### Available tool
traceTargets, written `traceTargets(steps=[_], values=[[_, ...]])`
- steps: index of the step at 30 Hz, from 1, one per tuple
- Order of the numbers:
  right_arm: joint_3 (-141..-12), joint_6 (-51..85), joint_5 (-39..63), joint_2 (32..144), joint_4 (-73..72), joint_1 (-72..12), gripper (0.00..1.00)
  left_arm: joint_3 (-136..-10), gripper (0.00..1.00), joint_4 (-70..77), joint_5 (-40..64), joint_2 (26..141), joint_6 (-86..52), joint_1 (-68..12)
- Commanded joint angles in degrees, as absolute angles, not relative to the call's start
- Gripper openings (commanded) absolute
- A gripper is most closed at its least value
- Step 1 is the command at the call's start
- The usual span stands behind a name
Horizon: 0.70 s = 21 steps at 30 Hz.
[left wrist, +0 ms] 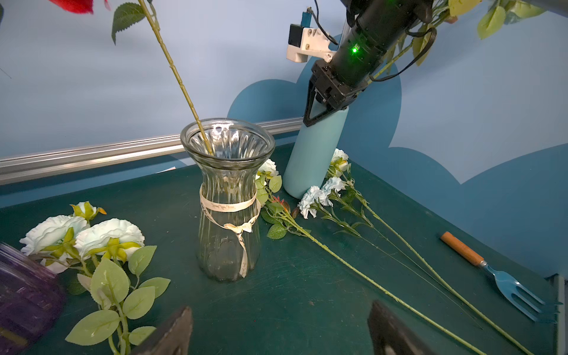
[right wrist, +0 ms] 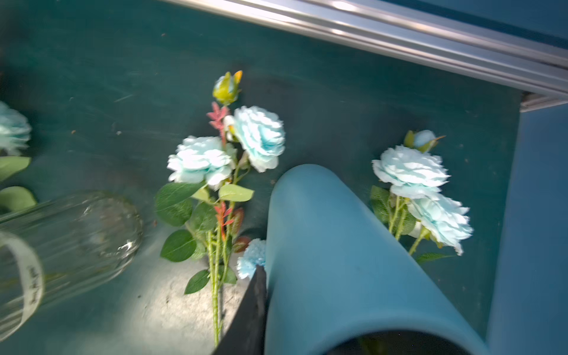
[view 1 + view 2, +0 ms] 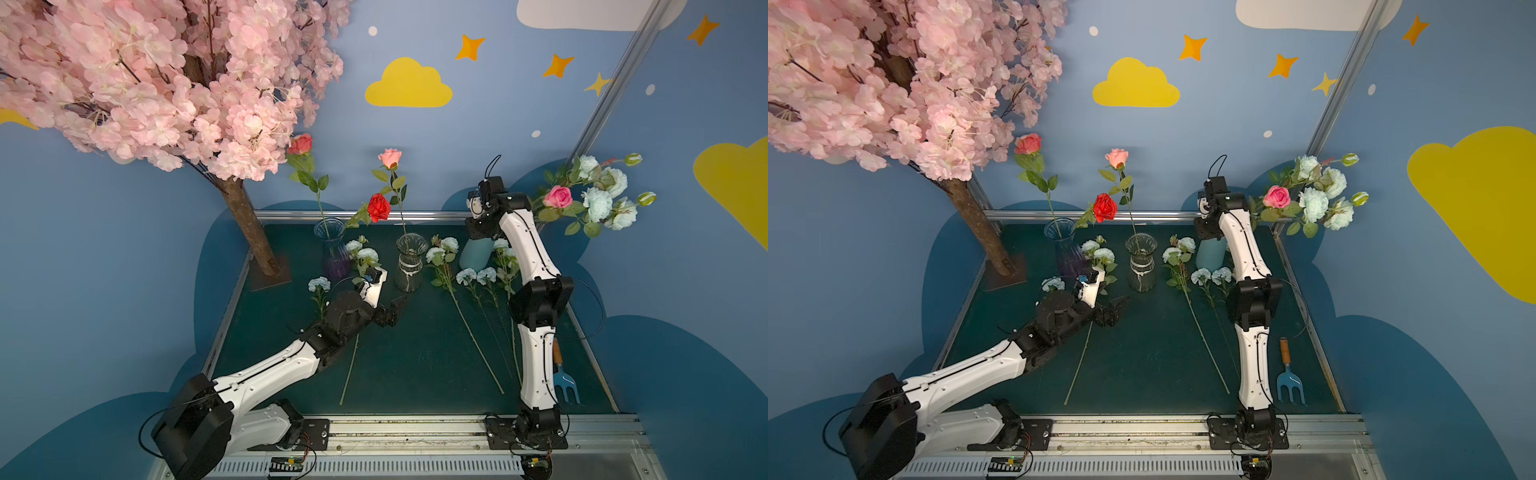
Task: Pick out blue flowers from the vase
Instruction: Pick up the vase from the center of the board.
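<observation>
A bunch of blue flowers (image 3: 598, 203) (image 3: 1316, 203) and a pink rose (image 3: 557, 196) lean rightward out of the light-blue vase (image 3: 476, 253) (image 1: 313, 153) (image 2: 338, 246). My right gripper (image 3: 478, 232) (image 1: 310, 118) is at this vase's mouth. One finger (image 2: 252, 313) lies against the outer wall; the other is hidden. Several more blue flowers (image 3: 444, 249) (image 1: 316, 196) (image 2: 258, 135) lie on the green table, some (image 3: 361, 251) (image 1: 104, 233) beside my left arm. My left gripper (image 3: 392, 311) (image 1: 280, 310) hovers open and empty before the clear glass vase (image 3: 409, 262) (image 1: 229, 196).
The glass vase holds a coral rose (image 3: 390, 158). A purple vase (image 3: 334, 249) holds red roses (image 3: 379, 206). The pink blossom tree's trunk (image 3: 249, 232) stands at the back left. A blue garden fork (image 3: 565, 382) lies by the right arm's base.
</observation>
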<state>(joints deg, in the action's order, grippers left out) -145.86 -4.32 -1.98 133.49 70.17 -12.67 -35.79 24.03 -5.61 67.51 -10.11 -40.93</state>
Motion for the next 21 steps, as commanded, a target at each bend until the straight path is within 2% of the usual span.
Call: traceTargets(steps=[1,5,14,21], values=[[-145.90,-6.25,-7.79,135.64,71.51,-12.22,0.11,-35.88,0.89,25.21,-5.45,66.85,-10.27,-41.02],[-145.88,-6.32,-8.59,135.11,71.46,-12.60,0.00,-35.84,0.89,25.29,-5.45,66.71,-10.30,-40.99],[-143.87,-5.72,-14.34,130.02,71.37,-13.26,0.00,-35.68,0.89,25.73,-5.54,66.82,-10.49,-40.97],[-134.40,-4.85,-18.11,118.62,64.75,-14.29,0.00,-35.60,0.89,26.21,-5.54,66.98,-10.72,-40.98]])
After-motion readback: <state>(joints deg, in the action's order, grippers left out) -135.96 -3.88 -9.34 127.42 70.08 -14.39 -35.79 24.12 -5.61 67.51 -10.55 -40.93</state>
